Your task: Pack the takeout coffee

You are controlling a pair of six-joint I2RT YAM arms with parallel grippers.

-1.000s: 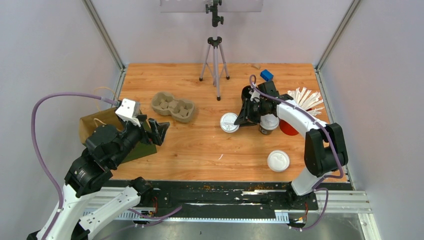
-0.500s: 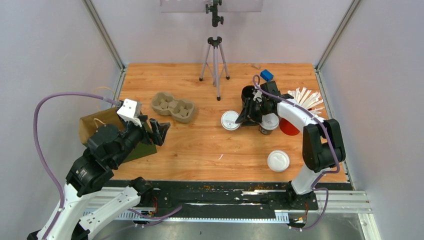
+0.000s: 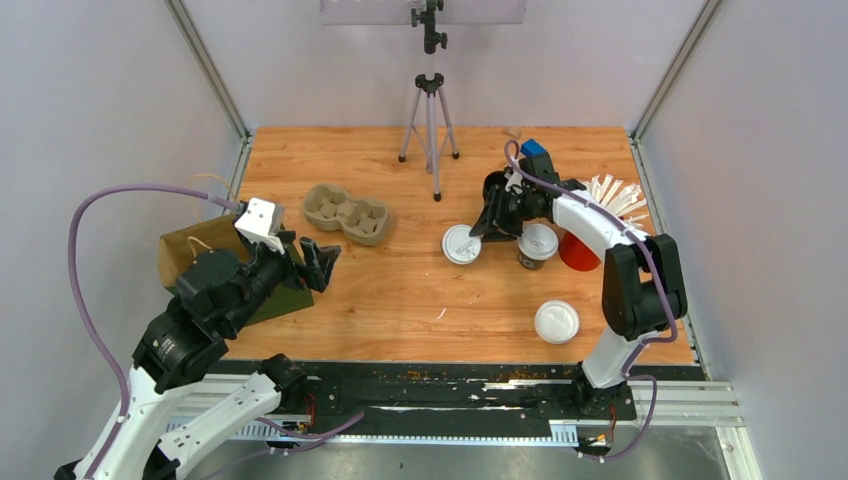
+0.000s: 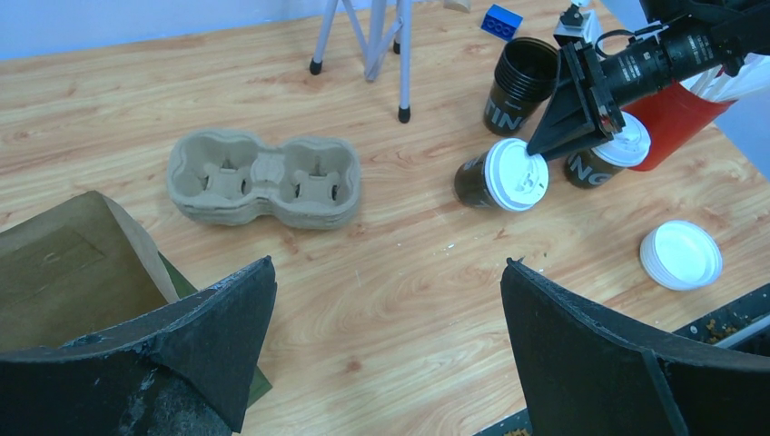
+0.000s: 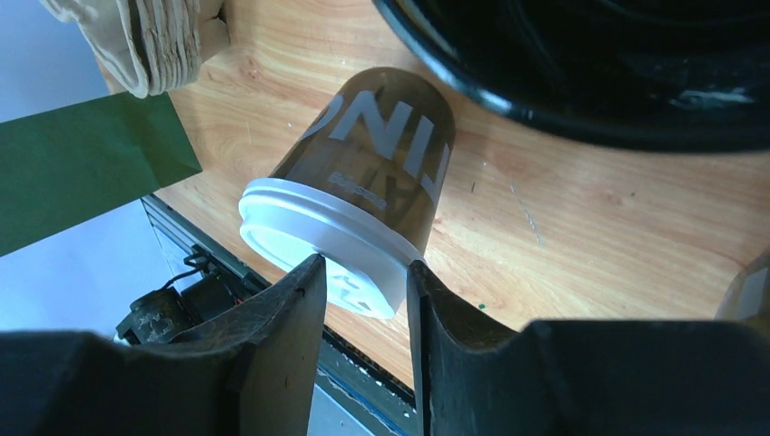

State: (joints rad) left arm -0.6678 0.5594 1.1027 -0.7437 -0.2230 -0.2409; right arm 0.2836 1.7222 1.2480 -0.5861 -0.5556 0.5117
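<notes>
Scanning the tabletop (image 3: 400, 300) from above, find the right gripper (image 3: 480, 230) low over the right-centre boards, tips against the white lid of the tipped coffee cup (image 3: 461, 244), which lies on its side with the lid end toward the gripper. See, from the right wrist, the fingers (image 5: 272, 336) a narrow gap apart with the lid's rim showing between and behind them; cannot tell whether pinching that rim or only touching it. Find the upright coffee cup (image 3: 538, 243) just right of the tipped one, lidded, close beside the red cup (image 3: 578, 252) and the right arm. Note crowding behind the gripper: black cup stack (image 4: 519, 82), blue block (image 3: 533, 150), white stirrers (image 3: 615, 195) fanned toward the right wall. Spot a loose lid (image 3: 556, 321) alone nearer the front edge, well apart from both cups.

Find the left gripper (image 3: 308, 262) spread fully wide and holding nothing, hanging over the near-left boards beside the brown paper bag (image 3: 190, 245) (standing open, close to the left edge). See the cardboard carrier (image 3: 347, 213) left of centre, wells facing up, well apart from either coffee. Mark open wood between carrier and tipped cup, and along the front edge between the two arms; tripod (image 3: 430, 130) standing at the back centre.
</notes>
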